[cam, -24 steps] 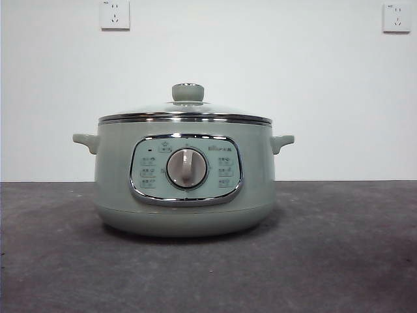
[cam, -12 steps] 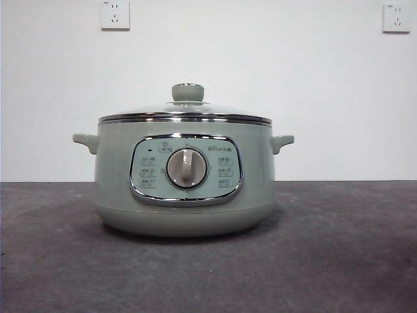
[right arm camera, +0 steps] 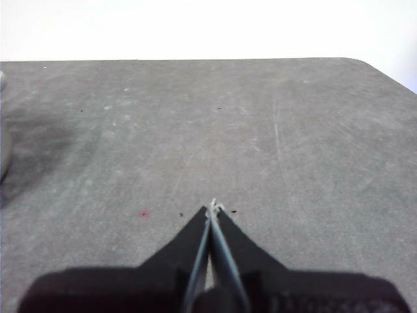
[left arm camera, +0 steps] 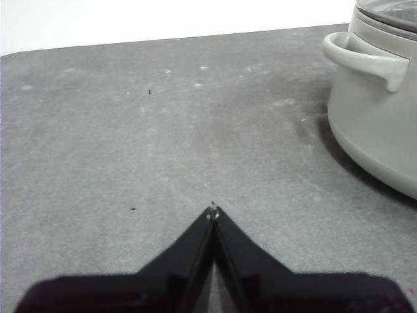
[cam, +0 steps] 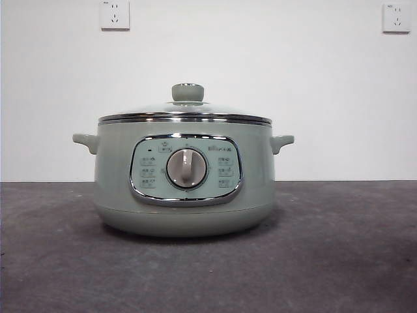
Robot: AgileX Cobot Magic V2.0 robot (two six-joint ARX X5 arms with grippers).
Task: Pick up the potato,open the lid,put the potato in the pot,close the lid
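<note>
The pale sage-green pot (cam: pixel 184 176) stands in the middle of the grey table in the front view. The glass lid (cam: pixel 186 112) with its green knob (cam: pixel 187 92) sits shut on it. The potato is out of view in every frame. My left gripper (left arm camera: pixel 213 213) is shut and empty above bare table, with the pot (left arm camera: pixel 381 111) and one side handle (left arm camera: pixel 365 60) off to its side. My right gripper (right arm camera: pixel 212 210) is shut and empty above bare table; only a sliver of the pot (right arm camera: pixel 3 147) shows at the picture's edge.
The grey table (cam: pixel 339 248) runs to a white wall with two sockets (cam: pixel 115 14) (cam: pixel 397 17). The table's far edge and rounded corner (right arm camera: pixel 365 64) show in the right wrist view.
</note>
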